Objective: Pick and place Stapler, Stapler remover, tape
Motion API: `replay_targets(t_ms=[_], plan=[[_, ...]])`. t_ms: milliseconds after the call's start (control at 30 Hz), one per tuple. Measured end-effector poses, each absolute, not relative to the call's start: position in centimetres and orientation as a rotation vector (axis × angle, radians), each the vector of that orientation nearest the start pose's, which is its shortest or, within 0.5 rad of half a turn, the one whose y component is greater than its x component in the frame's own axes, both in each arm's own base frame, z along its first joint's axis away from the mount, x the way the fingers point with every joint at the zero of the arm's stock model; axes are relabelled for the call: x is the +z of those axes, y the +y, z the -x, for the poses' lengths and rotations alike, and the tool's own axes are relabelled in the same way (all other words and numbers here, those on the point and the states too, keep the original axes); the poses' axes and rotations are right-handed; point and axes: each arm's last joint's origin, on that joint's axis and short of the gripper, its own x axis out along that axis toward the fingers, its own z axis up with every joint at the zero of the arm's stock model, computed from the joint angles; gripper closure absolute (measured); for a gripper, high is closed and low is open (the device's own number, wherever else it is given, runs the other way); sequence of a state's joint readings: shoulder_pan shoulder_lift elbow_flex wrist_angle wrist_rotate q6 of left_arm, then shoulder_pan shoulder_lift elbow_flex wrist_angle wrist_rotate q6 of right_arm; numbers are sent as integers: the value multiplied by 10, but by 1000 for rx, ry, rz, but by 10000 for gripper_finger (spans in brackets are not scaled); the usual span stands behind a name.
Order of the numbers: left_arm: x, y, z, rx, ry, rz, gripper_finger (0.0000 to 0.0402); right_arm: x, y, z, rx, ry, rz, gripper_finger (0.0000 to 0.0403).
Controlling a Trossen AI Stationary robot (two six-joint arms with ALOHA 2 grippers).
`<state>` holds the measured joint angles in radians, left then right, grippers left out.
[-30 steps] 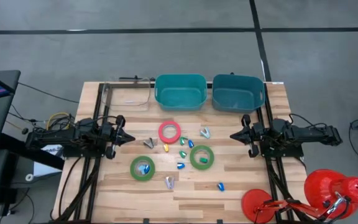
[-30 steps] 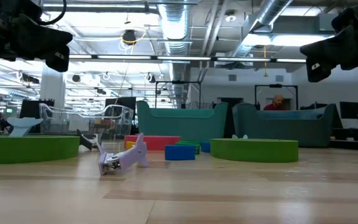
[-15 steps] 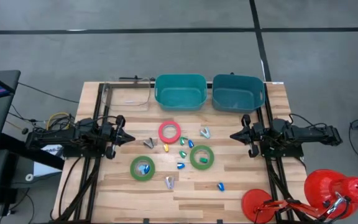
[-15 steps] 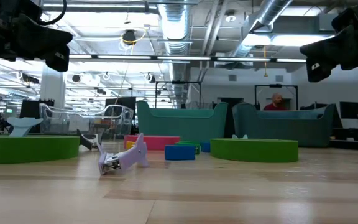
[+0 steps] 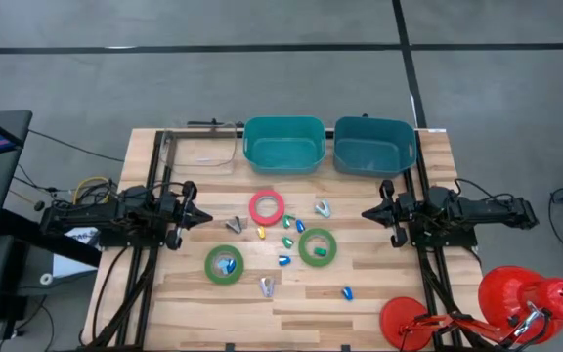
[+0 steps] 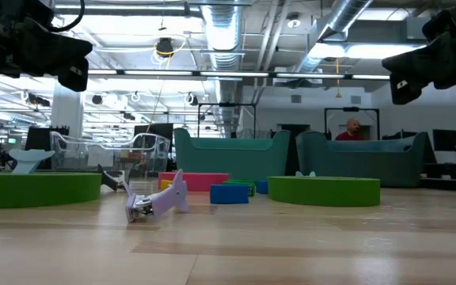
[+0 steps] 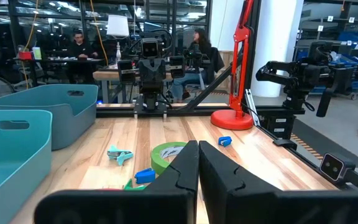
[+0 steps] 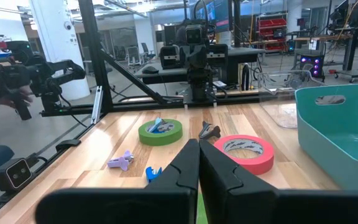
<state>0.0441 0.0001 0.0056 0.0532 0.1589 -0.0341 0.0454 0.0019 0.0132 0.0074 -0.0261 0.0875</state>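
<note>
Waiting at the surface's (image 5: pixel 379 293) left edge, the left tool (image 5: pixel 203 216) hangs above the wood w/ fingers pressed together, tips touching, holding nothing; the left wrist view confirms no gap.

Task items, left to right in the high view:
- Green tape roll (image 5: pixel 224 264), flat, w/ a small blue piece lying in its open centre.
- Grey stapler remover (image 5: pixel 235 225), just beside the pink-red roll.
- Pale purple remover (image 5: pixel 266 286), near the front edge.
- Pink-red tape roll (image 5: pixel 267 207), flat, nearest the left teal bin (image 5: pixel 283 145).
- Tiny stapler pieces, blue, green and yellow, scattered between the rolls.
- Second green tape roll (image 5: pixel 317 246), a green piece inside it.
- Right teal bin (image 5: pixel 374 147), beside the left bin at the back.

Right tool (image 5: pixel 368 214) hangs at the right edge, also pinched to nothing, unloaded. No item picked yet; task judged at its start.

Risks from here:
1. Both tools must widen before descent; a pinched tool would only push an item.
2. Rolls lie flat; a finger likely has to enter the open centre. Pieces sitting inside both green rolls may jam the finger or get dragged along.
3. Crowded middle: reaching one small piece may knock its neighbours.
4. Both arms share the centre; simultaneous reaches risk contact.
</note>
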Motion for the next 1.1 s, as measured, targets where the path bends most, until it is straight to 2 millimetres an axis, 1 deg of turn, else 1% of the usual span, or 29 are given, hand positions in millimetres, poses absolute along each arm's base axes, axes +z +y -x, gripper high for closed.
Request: replay_targets(t_ms=[300, 600, 800, 867, 967, 1100], plan=[[171, 0, -97, -115, -63, 27, 398, 168, 5, -97, 72, -15, -87, 403], [182, 0, -96, -117, -172, 16, 398, 168, 5, -97, 72, -15, -87, 403], [190, 0, -94, -130, -249, 105, 398, 168, 5, -97, 72, -15, -88, 403], [192, 0, -93, -132, -270, 109, 398, 168, 5, -97, 72, -15, -88, 403], [196, 0, -94, -133, -275, 109, 398, 168, 5, -97, 72, -15, -88, 403], [208, 0, -97, -132, -253, 112, 398, 168, 5, -97, 72, -15, -88, 403]])
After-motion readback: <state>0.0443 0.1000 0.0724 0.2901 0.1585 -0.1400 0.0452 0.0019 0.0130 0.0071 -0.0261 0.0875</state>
